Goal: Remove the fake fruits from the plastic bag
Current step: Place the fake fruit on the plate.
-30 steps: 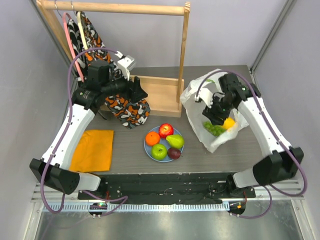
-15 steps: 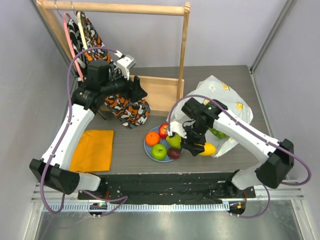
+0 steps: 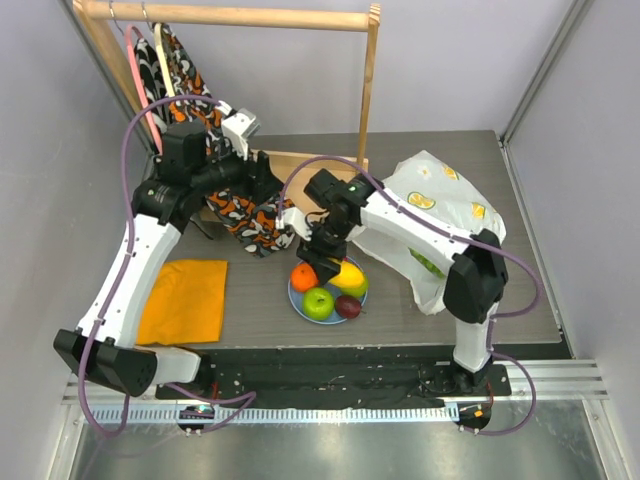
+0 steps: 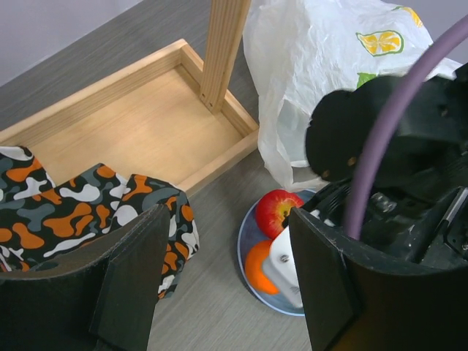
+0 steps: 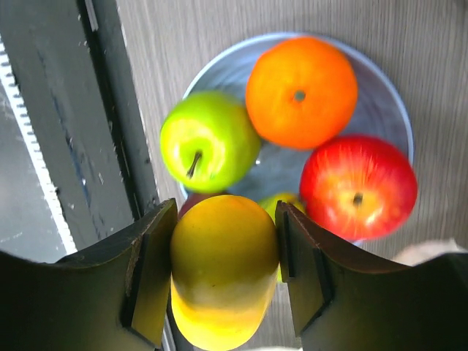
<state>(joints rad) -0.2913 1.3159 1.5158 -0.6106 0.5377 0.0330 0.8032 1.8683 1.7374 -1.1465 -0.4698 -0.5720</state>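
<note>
The plastic bag [image 3: 440,210] lies slumped on the right side of the table, just right of the plate, with a green shape showing dimly through its lower edge. The right arm folds at the elbow in front of the bag and stretches leftward, wrist turned down. The right gripper [image 3: 335,268] hangs over the light-blue plate [image 3: 292,291], its fingers clamped on the yellow mango [image 5: 223,267] (held by its two sides, above the plate's right part). The left arm rises tall along the left side. The left gripper [image 4: 227,285] is spread apart and empty above the camouflage cloth [image 4: 80,205]. On the plate sit the orange [image 5: 301,91], red apple [image 5: 358,186], green apple [image 5: 208,139] and plum [image 3: 348,307].
</note>
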